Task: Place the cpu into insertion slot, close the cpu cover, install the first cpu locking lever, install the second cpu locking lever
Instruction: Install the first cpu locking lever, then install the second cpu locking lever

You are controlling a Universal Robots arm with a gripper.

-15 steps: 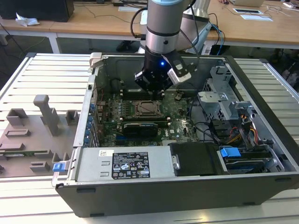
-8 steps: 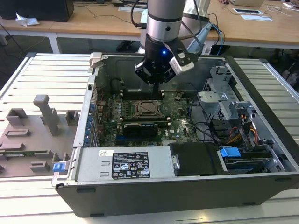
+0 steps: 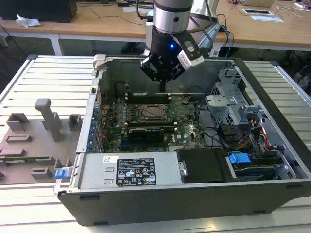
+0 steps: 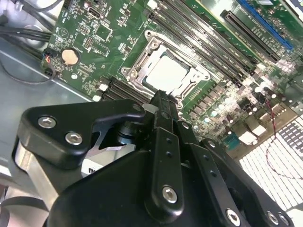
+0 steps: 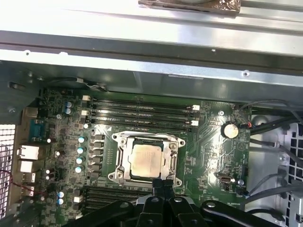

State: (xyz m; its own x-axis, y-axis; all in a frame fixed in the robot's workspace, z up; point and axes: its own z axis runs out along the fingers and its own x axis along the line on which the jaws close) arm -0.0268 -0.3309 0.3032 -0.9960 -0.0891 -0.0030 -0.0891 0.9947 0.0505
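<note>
Exterior view first: nearest the camera stands the dark wall of the open computer case (image 3: 160, 204) on a slatted tabletop (image 3: 48, 77), with a grey labelled power box (image 3: 131, 172) just behind it. Past that lies the green board (image 3: 187, 119), and in its middle the insertion slot (image 3: 141, 112). Both wrist views show the cpu (image 5: 144, 158) lying flat inside that slot, its dull silver top facing up. The cpu cover (image 5: 123, 158) appears to lie down around it, framing the chip through its window. I cannot tell whether either locking lever is latched. The pincer (image 3: 163, 89) hangs above the slot's far edge, its fingers pressed together with nothing between them. In the first wrist view its tip (image 5: 163, 183) sits just beside the frame's edge. Farther on run the long memory slots (image 5: 142, 113), then the case's far wall, and beyond it a wooden tabletop (image 3: 97, 22). The risk I see is closeness: a descent slightly off line could land the tip on the chip's top or the cover's thin rim instead of a lever. It could also scrape the small parts crowded around the socket. If the chip is not fully seated, any downward push could harm the contacts beneath.
</note>
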